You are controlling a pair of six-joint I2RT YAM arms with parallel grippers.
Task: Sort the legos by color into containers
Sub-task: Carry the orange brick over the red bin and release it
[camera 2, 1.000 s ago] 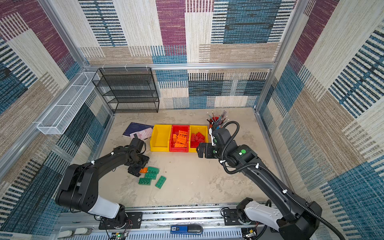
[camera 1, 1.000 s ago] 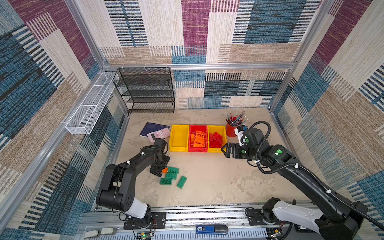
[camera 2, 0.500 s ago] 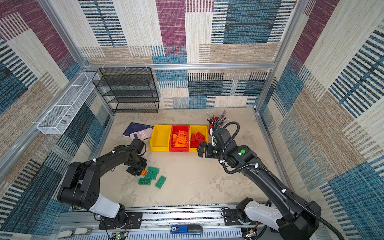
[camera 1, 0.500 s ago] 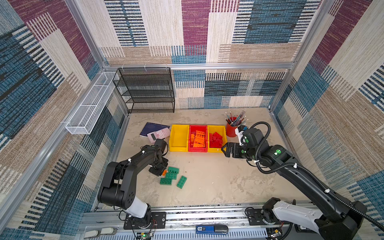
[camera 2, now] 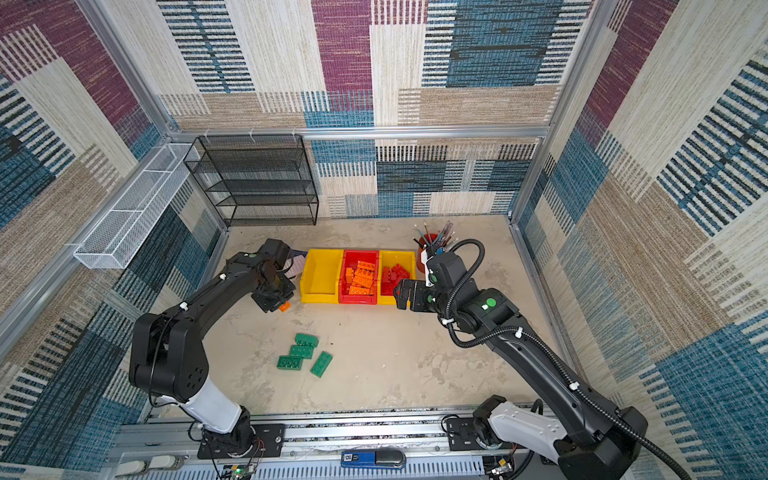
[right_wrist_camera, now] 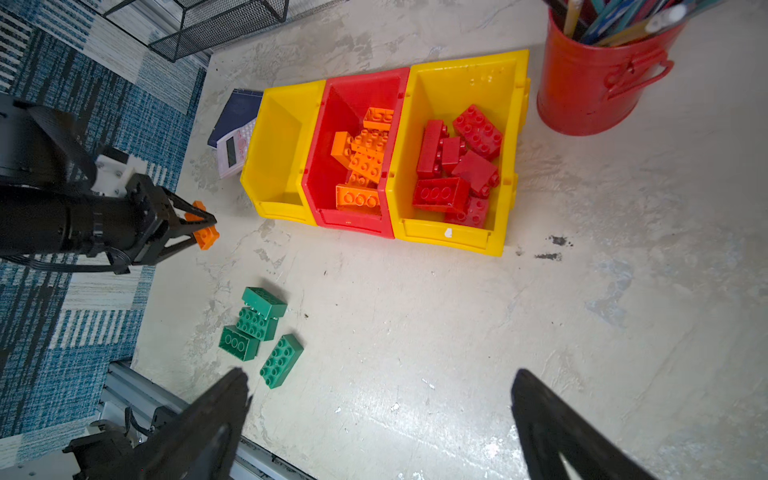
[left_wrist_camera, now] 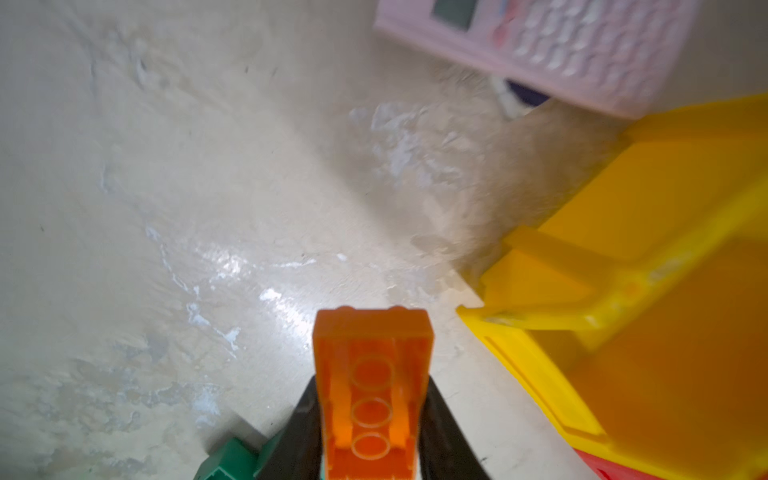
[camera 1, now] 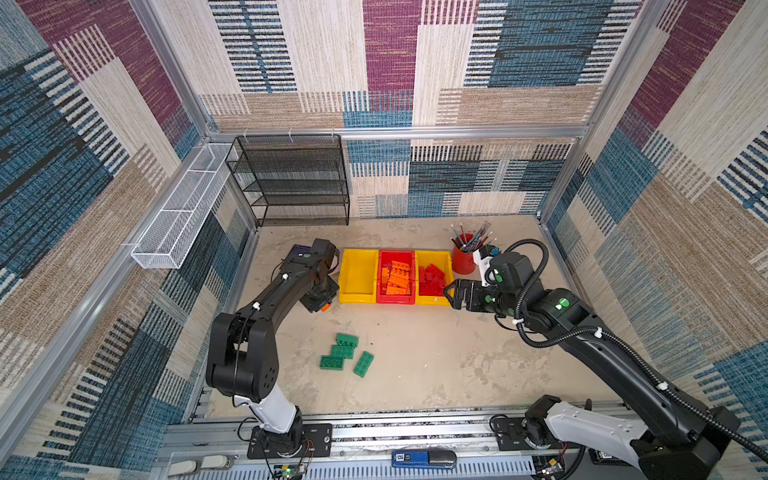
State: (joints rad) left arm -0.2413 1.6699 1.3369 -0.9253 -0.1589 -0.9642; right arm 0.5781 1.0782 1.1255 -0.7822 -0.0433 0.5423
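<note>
My left gripper (left_wrist_camera: 372, 415) is shut on an orange lego (left_wrist_camera: 372, 395), held underside up just off the front left corner of the empty yellow container (camera 1: 358, 276). The same lego (right_wrist_camera: 205, 237) shows in the right wrist view. The red container (right_wrist_camera: 332, 124) holds several orange legos (right_wrist_camera: 365, 162). The other yellow container (right_wrist_camera: 457, 83) holds several red legos (right_wrist_camera: 457, 166). Several green legos (camera 1: 343, 353) lie loose on the table nearer the front. My right gripper (camera 1: 451, 293) stands open and empty by that container's front right corner.
A red pencil cup (camera 1: 463, 259) stands right of the containers. A pink calculator (left_wrist_camera: 540, 41) on a dark notebook lies left of them. A black mesh shelf (camera 1: 291, 183) stands at the back and a white wire basket (camera 1: 178, 220) hangs on the left wall.
My left gripper closed on the orange lego beside the green ones and carried it back toward the left yellow container. The right arm has moved slightly.
</note>
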